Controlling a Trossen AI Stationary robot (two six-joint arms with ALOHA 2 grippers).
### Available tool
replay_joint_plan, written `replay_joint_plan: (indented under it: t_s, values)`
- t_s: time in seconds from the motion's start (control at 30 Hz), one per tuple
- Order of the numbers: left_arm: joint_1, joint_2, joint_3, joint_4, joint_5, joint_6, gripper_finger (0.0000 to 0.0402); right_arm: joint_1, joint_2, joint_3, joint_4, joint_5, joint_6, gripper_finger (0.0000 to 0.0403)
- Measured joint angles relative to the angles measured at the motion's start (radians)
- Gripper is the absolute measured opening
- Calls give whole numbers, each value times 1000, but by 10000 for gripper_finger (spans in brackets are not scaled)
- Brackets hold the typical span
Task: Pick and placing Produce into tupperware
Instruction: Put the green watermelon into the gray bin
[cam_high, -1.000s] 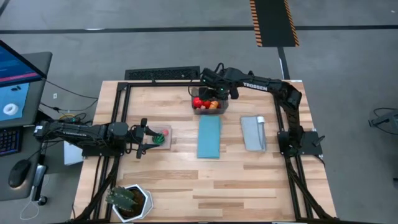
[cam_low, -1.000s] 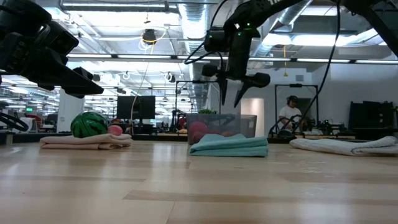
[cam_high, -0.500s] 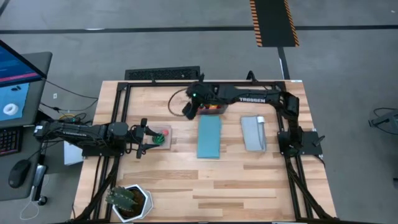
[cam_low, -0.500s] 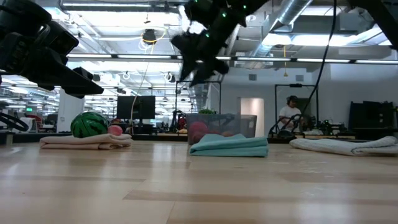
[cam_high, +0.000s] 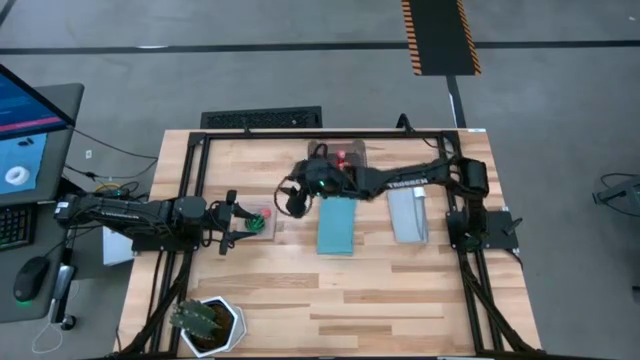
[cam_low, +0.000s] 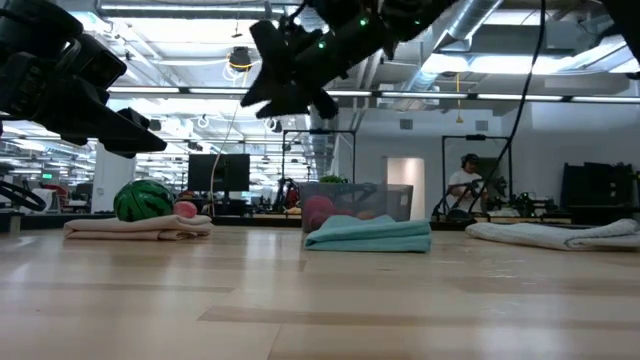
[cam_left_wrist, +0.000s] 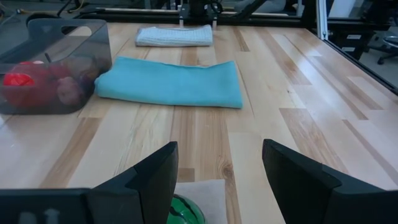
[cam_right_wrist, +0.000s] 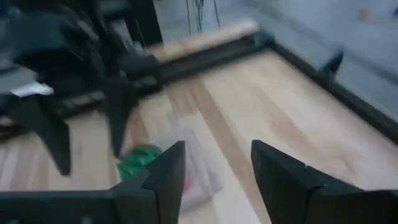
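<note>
Four views of one wooden table (cam_high: 330, 290). Seen from above: tupperware (cam_high: 345, 158) at the far middle edge, mostly hidden under the right arm, only a red speck of produce (cam_high: 341, 157) visible. Shown far better from the left wrist: grey translucent box (cam_left_wrist: 55, 65) with red and dark pieces inside, long side running parallel to the far table edge, teal cloth (cam_left_wrist: 171, 82) just beside it. Left gripper (cam_high: 232, 222) over the tan mat (cam_high: 262, 222), fingers apart and empty, a green piece (cam_left_wrist: 185, 210) below them. Right gripper (cam_high: 293, 195) in the air between box and mat, jaws apart, nothing held; blurred in its own wrist view, facing the left arm and the green piece on the mat. Compared with a second ago: right gripper no longer above the box, now swung toward the left arm; left arm unmoved. Low view alone shows a seated person (cam_low: 464, 186) far behind.
</note>
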Motion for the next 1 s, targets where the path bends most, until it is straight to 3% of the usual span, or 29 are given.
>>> replay_joint_plan:
  t_s: [0.17, 0.27, 0.47, 0.53, 0.73, 1.0]
  values:
    - [0, 0, 0, 0, 0, 1, 224, 70, -110, -251, 372, 128, -40, 151]
    - [0, 0, 0, 0, 0, 0, 224, 92, -175, -415, 553, 137, -59, 98]
    - [0, 0, 0, 0, 0, 8, 224, 106, -289, -619, 656, 122, -101, 17]
    - [0, 0, 0, 0, 0, 3, 224, 106, -319, -700, 728, 104, -112, 12]
    - [0, 0, 0, 0, 0, 9, 224, 107, -390, -1006, 1228, 42, -158, 26]
    - [0, 0, 0, 0, 0, 4, 224, 105, -511, -1243, 1333, 68, -154, 17]
